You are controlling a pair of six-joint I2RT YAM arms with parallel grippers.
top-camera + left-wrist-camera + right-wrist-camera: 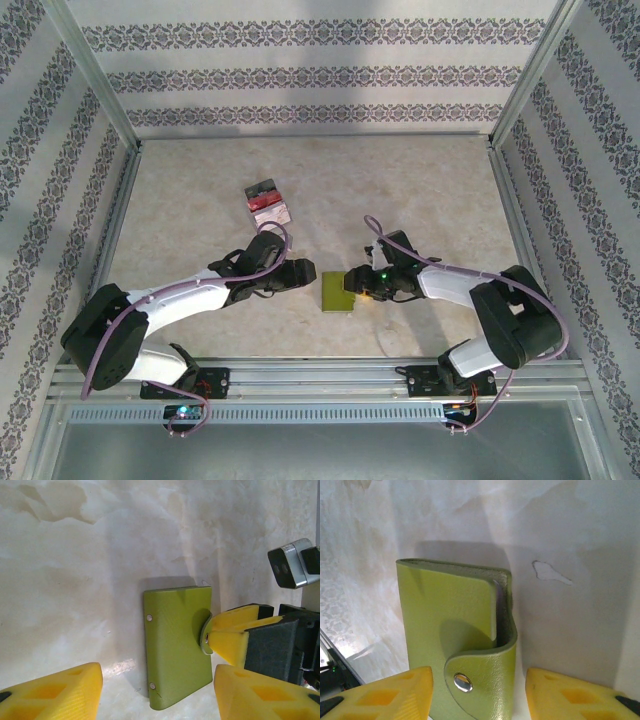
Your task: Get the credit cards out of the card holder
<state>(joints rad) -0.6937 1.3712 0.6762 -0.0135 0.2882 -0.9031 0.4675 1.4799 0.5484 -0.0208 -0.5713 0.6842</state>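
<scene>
right gripper (479,679): jaws apart, 1 finger on each side of the snap tab (463,681) end of the card holder (176,647). A gap shows on 1 side and no clamp is visible.
left gripper (159,675): jaws wide, with the holder lying ahead of and below the fingertips. No grip visible.
card holder: olive green, flat on the table (430,190), closed with the tab snapped. It sits mid-width, nearer the near edge, between the 2 grippers.
credit cards (268,201): red, pinkish and dark, in an overlapping pile. They lie left of centre toward the far edge, well apart from the holder.
</scene>
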